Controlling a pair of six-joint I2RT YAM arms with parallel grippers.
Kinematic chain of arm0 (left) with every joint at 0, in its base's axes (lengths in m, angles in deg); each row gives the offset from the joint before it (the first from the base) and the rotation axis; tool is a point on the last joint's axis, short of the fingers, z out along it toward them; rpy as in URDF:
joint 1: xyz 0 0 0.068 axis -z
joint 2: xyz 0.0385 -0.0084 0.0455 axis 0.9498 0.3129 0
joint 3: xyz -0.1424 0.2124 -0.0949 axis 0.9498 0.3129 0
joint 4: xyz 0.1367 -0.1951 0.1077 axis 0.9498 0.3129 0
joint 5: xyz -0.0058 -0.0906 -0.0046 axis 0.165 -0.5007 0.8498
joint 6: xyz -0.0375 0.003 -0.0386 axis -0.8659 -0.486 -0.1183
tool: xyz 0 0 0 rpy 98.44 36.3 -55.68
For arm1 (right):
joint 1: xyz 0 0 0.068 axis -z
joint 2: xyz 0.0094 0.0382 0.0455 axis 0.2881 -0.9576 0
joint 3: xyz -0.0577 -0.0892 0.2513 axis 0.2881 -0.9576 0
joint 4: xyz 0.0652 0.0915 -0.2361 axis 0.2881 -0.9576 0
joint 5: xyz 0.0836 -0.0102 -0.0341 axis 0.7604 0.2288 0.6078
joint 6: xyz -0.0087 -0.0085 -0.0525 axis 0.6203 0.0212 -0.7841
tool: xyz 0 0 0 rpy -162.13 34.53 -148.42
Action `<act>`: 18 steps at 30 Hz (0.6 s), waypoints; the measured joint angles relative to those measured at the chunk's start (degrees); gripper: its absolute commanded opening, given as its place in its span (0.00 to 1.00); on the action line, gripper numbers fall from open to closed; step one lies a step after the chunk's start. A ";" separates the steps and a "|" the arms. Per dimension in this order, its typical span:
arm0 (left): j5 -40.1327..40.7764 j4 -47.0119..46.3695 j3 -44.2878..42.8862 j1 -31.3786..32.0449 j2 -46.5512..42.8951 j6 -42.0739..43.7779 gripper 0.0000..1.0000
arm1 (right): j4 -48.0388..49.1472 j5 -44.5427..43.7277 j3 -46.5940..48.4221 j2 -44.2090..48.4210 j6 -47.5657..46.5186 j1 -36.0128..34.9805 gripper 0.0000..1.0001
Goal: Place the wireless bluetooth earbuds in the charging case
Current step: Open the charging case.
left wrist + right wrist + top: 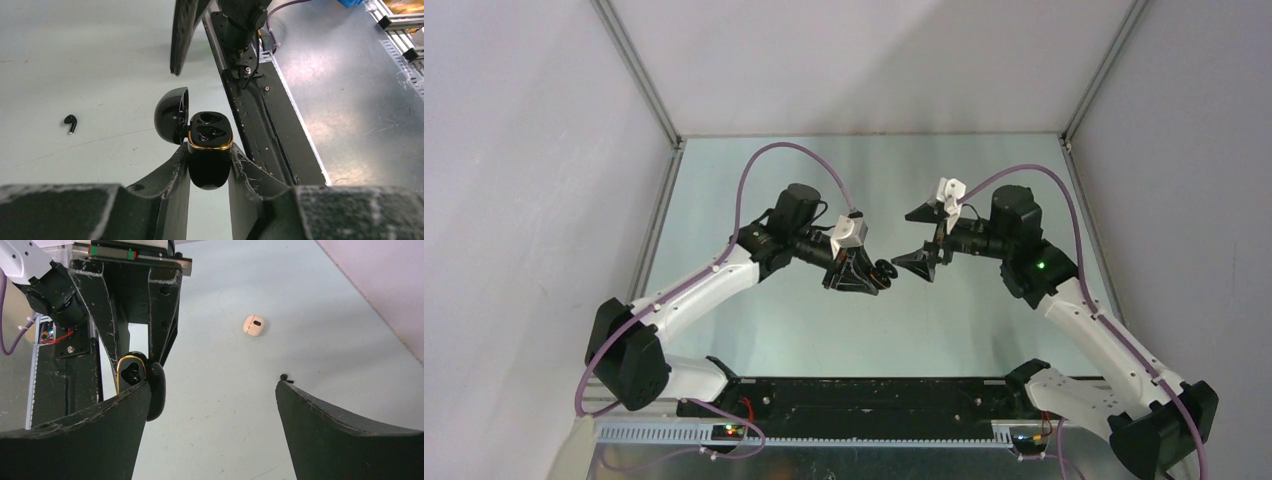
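My left gripper [210,156] is shut on the body of a glossy black charging case [210,150] with a gold rim, held above the table. Its lid [170,116] hangs open to the left and two dark wells face the camera. One black earbud [70,122] lies on the table at the left of the left wrist view. My right gripper [212,387] is open, facing the case [131,376] from close by, nothing between its fingers. A black earbud [284,376] peeks out beside its right fingertip. From above, both grippers [874,272] [921,238] meet mid-table.
A closed cream-white case [254,325] with a dark oval mark lies on the table beyond the right gripper. The black base rail [260,125] runs along the near edge. Grey walls and metal frame posts [639,70] enclose the table.
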 measured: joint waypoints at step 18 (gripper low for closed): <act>0.17 0.17 0.44 -11.15 -3.50 0.44 0.00 | -15.37 -5.64 11.30 -26.38 3.19 20.13 0.78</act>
